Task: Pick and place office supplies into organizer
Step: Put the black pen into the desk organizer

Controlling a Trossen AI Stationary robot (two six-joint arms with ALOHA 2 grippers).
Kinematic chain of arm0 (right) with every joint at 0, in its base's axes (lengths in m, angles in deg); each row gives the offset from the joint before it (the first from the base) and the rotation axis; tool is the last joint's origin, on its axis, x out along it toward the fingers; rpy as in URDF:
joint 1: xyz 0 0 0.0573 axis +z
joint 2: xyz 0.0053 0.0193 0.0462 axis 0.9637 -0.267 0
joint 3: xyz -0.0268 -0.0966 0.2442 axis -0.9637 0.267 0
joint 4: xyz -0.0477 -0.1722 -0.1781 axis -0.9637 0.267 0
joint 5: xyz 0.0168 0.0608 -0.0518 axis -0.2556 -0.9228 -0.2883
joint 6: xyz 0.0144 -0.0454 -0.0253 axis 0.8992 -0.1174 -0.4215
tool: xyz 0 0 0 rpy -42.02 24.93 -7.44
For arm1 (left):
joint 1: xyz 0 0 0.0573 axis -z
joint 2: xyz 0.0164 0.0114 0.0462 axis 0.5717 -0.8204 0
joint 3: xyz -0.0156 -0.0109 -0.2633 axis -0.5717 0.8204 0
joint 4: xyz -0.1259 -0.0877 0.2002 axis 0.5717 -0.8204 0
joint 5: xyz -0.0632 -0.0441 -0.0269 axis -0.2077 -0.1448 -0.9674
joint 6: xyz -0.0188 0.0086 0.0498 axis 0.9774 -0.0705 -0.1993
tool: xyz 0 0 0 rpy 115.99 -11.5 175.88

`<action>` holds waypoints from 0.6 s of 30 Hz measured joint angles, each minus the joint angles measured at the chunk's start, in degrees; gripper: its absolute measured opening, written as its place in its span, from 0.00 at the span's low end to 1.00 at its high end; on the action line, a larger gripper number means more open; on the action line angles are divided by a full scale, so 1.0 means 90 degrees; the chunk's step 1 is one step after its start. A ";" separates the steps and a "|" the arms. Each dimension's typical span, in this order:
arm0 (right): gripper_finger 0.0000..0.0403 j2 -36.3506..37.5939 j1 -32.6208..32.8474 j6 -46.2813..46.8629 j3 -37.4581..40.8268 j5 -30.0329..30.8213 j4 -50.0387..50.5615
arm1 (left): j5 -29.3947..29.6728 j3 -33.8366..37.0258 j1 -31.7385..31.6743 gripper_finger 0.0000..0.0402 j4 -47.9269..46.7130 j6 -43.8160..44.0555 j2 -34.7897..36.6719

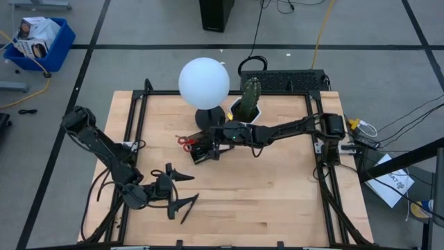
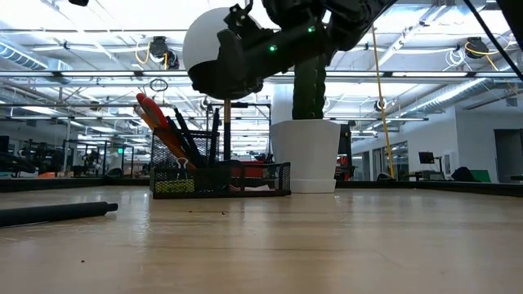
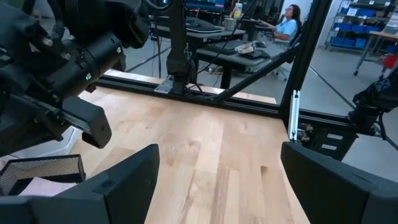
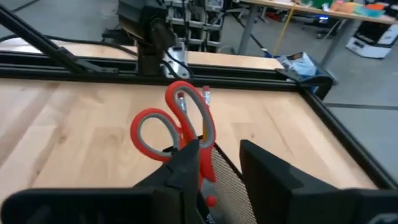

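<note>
Two arms share the wooden table [image 1: 277,187], but only the right one is at work: the right gripper [image 1: 203,148] hangs over the small black mesh organizer tray [image 2: 219,179], which stands near the middle of the table, just in front of the black round lamp base with its white globe [image 1: 204,83] and beside the white hexagonal cactus pot [image 2: 305,155]. The red-handled scissors [image 4: 176,121] stand in the tray with their grey-lined loops up and leaning outward, alongside slim black pens [image 2: 189,139]. The right gripper's fingers [image 4: 273,171] stand apart with a narrow gap; the scissors seem to sit just beyond them, not clamped, though the wrist view is too close to be sure. Scissors are stiff, fairly light and top-heavy when upright, with smooth handles; I judge the firmest hold to be across the shank below the loops. The left gripper [image 1: 182,189] waits wide open near the table's front left.
</note>
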 joint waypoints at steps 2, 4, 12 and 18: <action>0.30 0.0000 -0.0008 0.0047 0.0000 -0.0071 -0.0005 | 0.0002 0.0000 0.0000 0.85 -0.0001 0.0000 0.0000; 0.32 0.0000 -0.0006 0.0047 0.0000 -0.0068 -0.0009 | 0.0000 0.0000 0.0000 0.86 -0.0012 0.0007 0.0000; 0.35 0.0179 0.0628 -0.0332 0.0000 -0.0081 0.0221 | -0.0354 0.0000 -0.0040 0.86 -0.0329 0.0598 0.0000; 0.32 0.0416 0.1335 -0.0473 0.0000 -0.0108 0.0712 | -0.0767 0.0000 -0.0095 0.85 -0.0451 0.1150 -0.0002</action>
